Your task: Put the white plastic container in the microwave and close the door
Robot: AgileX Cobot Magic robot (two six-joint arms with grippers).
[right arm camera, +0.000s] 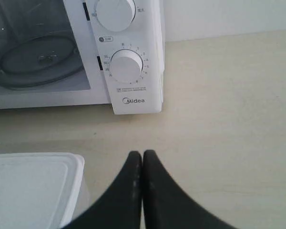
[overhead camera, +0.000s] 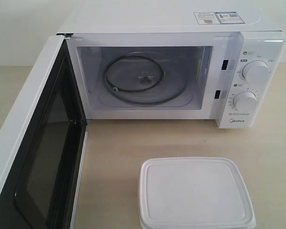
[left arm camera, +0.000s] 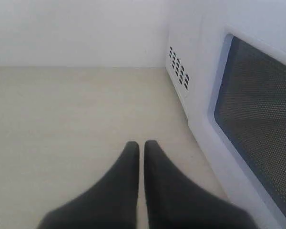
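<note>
The white plastic container (overhead camera: pixel 195 193) lies lidded on the table in front of the microwave (overhead camera: pixel 171 71); its corner shows in the right wrist view (right arm camera: pixel 33 186). The door (overhead camera: pixel 33 157) is swung wide open to the left, and the glass turntable (overhead camera: pixel 143 81) is bare. Neither arm shows in the exterior view. My right gripper (right arm camera: pixel 142 155) is shut and empty above the table, just right of the container, facing the dial panel (right arm camera: pixel 126 67). My left gripper (left arm camera: pixel 141 144) is shut and empty, left of the door's outer face (left arm camera: pixel 257 114).
The pale wooden table (overhead camera: pixel 114 157) runs in front of the microwave and on both its sides. A white wall (left arm camera: pixel 76 28) stands behind it. The open door fills the near left of the exterior view.
</note>
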